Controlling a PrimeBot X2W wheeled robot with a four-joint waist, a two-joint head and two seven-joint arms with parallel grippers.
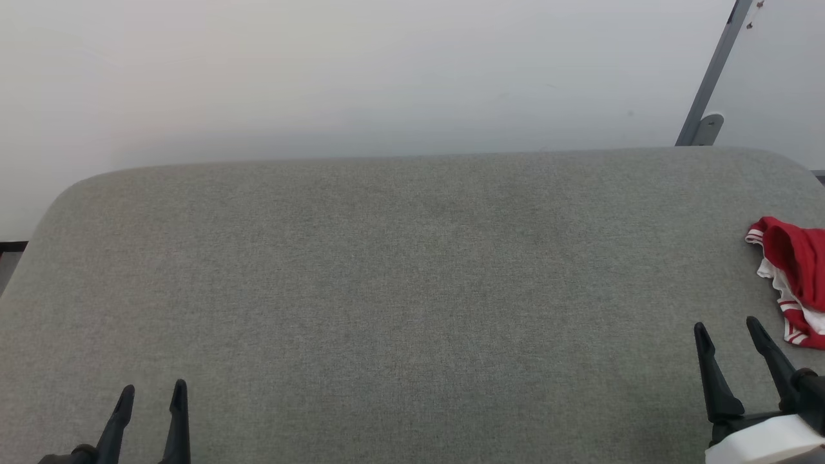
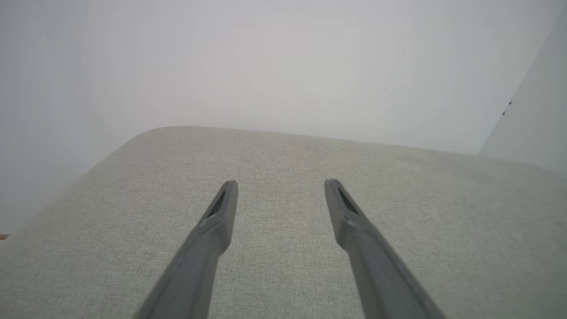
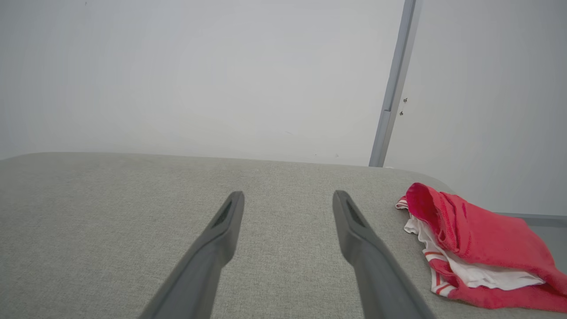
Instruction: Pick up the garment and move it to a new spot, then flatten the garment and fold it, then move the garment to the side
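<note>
At the near edge of the bench (image 1: 412,290), both of our arms sit low. Our left end effector (image 1: 153,386) is by the near left corner, its two dark fingers spread wide with nothing between them. Past its tips lies plain grey cloth. Our right end effector (image 1: 726,324) stands toward the near right corner, its fingers also spread and empty, pointing up the bench.

Just beyond it and to its right, the garment (image 1: 799,258) lies at the right edge of the bench, short of the far right corner and apart from the fingers. It is a compact heap: a humped red layer on top, white fabric and striped trim below, and more red underneath. We cannot tell whether any of it hangs over the edge.

Farther off, the grey cover runs to the rounded far edge. A pale wall (image 1: 387,77) rises behind it, and a slanted grey post (image 1: 709,77) stands by the far right corner.

We judge that this scene fits two stages equally. The garment may be bunched at the edge, waiting to be lifted to a new spot. Or it may be loosely folded and already set to the side. The layers are uneven rather than crisp, but that does not settle it, so we name no step. Either way, our right arm is the one near the cloth, and our left is well apart from it.
</note>
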